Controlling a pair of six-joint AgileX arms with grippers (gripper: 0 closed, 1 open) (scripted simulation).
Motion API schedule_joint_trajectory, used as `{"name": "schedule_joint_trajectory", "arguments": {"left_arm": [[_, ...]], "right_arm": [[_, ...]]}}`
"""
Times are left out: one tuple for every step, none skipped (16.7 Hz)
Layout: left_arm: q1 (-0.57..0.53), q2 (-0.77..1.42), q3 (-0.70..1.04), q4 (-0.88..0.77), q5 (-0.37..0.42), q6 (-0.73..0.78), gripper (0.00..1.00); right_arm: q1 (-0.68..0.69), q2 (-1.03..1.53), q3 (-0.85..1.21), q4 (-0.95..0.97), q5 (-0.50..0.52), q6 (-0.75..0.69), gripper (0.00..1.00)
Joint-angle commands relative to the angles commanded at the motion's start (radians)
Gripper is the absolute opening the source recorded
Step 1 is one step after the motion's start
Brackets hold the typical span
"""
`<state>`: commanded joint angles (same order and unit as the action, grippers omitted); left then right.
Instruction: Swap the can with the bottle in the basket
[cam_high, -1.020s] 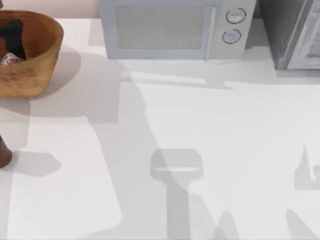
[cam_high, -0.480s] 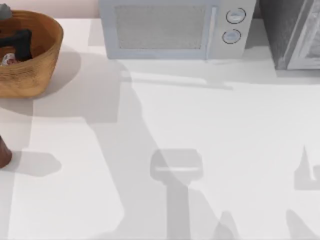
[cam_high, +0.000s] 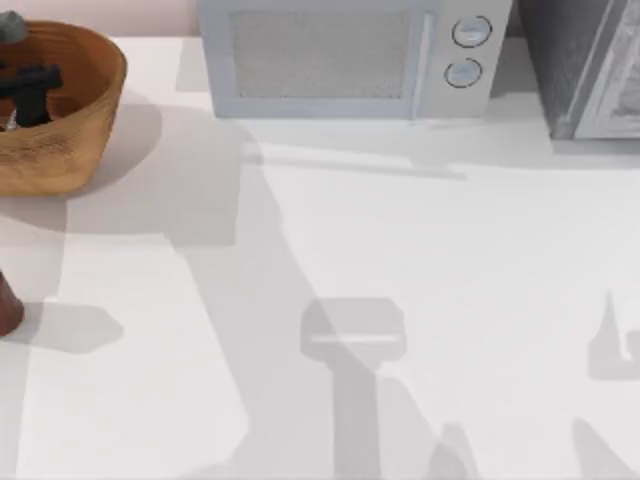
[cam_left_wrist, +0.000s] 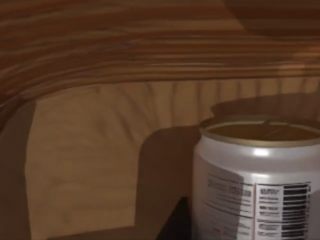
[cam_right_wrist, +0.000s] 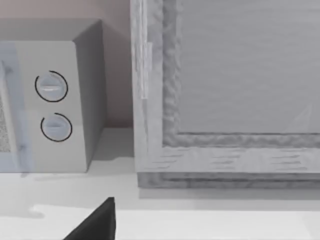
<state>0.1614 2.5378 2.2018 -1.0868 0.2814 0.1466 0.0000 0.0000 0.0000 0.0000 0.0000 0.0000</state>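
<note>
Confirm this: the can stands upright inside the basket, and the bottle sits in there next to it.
Wrong on the bottle. The top view shows the bottle out on the table at its left edge, well apart from the basket. The can does stand upright inside the basket, as the left wrist view shows, with the left gripper over it.

A white microwave (cam_high: 345, 58) with two round dials (cam_high: 470, 32) stands at the white table's (cam_high: 400, 260) back edge; a grey textured cabinet (cam_high: 585, 65) sits just beside it, rightward.
</note>
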Motion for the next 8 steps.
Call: {"name": "schedule_joint_trajectory", "arguments": {"left_arm": [[0.0,0.0,0.0,0.0,0.0,0.0,0.32],[0.0,0.0,0.0,0.0,0.0,0.0,0.25],[0.0,0.0,0.0,0.0,0.0,0.0,0.17],[0.0,0.0,0.0,0.0,0.0,0.0,0.1],[0.0,0.0,0.0,0.0,0.0,0.0,0.02],[0.0,0.0,0.0,0.0,0.0,0.0,0.0],[0.0,0.0,0.0,0.0,0.0,0.0,0.0],[0.0,0.0,0.0,0.0,0.0,0.0,0.0]], "right_arm": [[0.0,0.0,0.0,0.0,0.0,0.0,1.0],[0.0,0.0,0.0,0.0,0.0,0.0,1.0],[0.0,0.0,0.0,0.0,0.0,0.0,1.0],[0.0,0.0,0.0,0.0,0.0,0.0,1.0],[0.0,0.0,0.0,0.0,0.0,0.0,1.0],[0.0,0.0,0.0,0.0,0.0,0.0,1.0],[0.0,0.0,0.0,0.0,0.0,0.0,1.0],[0.0,0.0,0.0,0.0,0.0,0.0,1.0]]}}
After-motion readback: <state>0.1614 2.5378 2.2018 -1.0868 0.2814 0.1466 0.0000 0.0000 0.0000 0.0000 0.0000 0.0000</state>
